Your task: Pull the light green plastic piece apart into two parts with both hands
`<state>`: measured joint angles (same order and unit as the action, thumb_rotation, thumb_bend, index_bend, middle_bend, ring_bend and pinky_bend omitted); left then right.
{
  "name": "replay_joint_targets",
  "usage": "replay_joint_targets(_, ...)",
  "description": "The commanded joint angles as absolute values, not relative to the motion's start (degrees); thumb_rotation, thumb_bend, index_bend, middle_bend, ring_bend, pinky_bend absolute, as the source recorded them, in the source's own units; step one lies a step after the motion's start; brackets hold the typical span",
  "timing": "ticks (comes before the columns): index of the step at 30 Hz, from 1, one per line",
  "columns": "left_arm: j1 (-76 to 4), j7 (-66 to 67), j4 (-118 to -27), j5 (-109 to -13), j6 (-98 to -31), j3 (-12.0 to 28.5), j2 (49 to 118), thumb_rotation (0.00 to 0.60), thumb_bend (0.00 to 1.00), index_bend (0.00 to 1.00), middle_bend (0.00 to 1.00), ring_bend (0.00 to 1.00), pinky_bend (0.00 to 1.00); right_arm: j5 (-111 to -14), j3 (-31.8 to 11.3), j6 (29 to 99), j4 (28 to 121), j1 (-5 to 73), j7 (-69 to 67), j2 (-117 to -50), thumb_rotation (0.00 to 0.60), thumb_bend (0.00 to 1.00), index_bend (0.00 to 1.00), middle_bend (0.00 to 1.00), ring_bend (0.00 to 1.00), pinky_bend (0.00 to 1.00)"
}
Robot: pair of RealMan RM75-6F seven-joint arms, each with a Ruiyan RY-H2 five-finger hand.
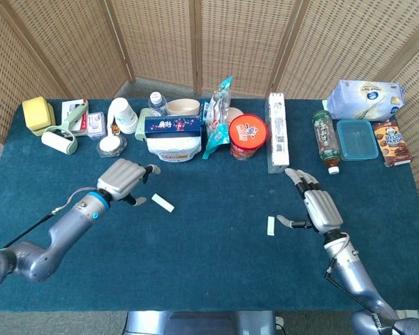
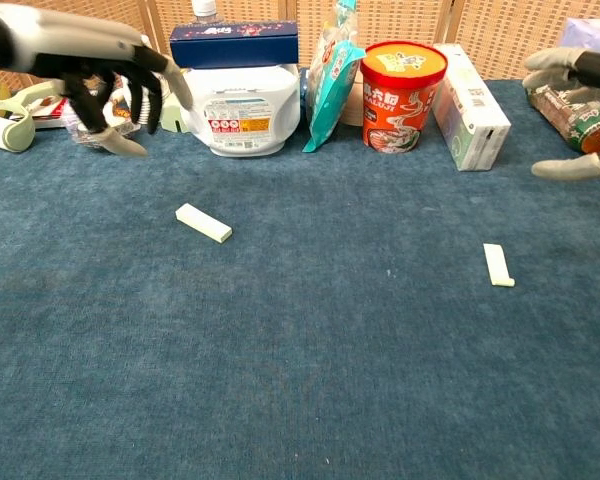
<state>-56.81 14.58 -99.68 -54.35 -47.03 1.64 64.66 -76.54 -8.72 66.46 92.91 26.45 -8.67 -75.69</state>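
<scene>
Head view shows the light green plastic piece already in two parts, both lying flat on the blue cloth. The left part [image 1: 163,203] lies just beyond the fingertips of the left hand [image 1: 123,179], on their right side, not touching them; its long axis runs diagonally, the near end pointing right and toward the robot. The right part [image 1: 271,225] lies just off the thumb tip of the right hand [image 1: 317,206], apart from it; its long axis runs nearly straight away from the robot.

The left hand holds nothing, with fingers loosely curled and separated. The right hand holds nothing, with fingers extended and the thumb spread sideways toward the right part.

Chest view confirms both parts resting on the cloth, well apart from each other, left part [image 2: 204,222] and right part [image 2: 498,265].

The table [image 1: 209,272] is covered in dark blue cloth. A row of goods stands along its far edge, including a red cup [image 1: 247,136] and a white box [image 1: 277,132]. Woven wicker screens [image 1: 153,38] stand behind.
</scene>
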Motion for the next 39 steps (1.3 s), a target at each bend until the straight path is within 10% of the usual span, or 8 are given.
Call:
replay_joint_targets(1, -52.8, 13.8, -103.7, -56.7, -52.1, 0.8, 61.5, 0.509, 0.2, 0.19, 0.39, 0.35, 0.54, -76.4, -9.1, 66.9, 93.1, 26.3, -8.5, -75.4, 0.504, 0.23, 0.0, 0.02, 0.0, 0.01)
replay_joint_targets(21, -26.6, 10.8, -110.7, -72.6, -83.0, -6.8, 54.1, 0.495, 0.19, 0.19, 0.38, 0.34, 0.54, -75.0, -8.7, 75.4, 95.2, 22.3, 7.8, -74.8, 0.507, 0.23, 0.0, 0.13, 0.0, 0.02)
replay_joint_targets(39, -11.1, 6.2, -106.1, -80.1, -92.6, -9.3, 55.9, 0.496, 0.19, 0.21, 0.38, 0.34, 0.54, -76.2, -6.8, 84.2, 97.3, 16.9, 21.0, -76.7, 0.509, 0.23, 0.0, 0.15, 0.0, 0.02)
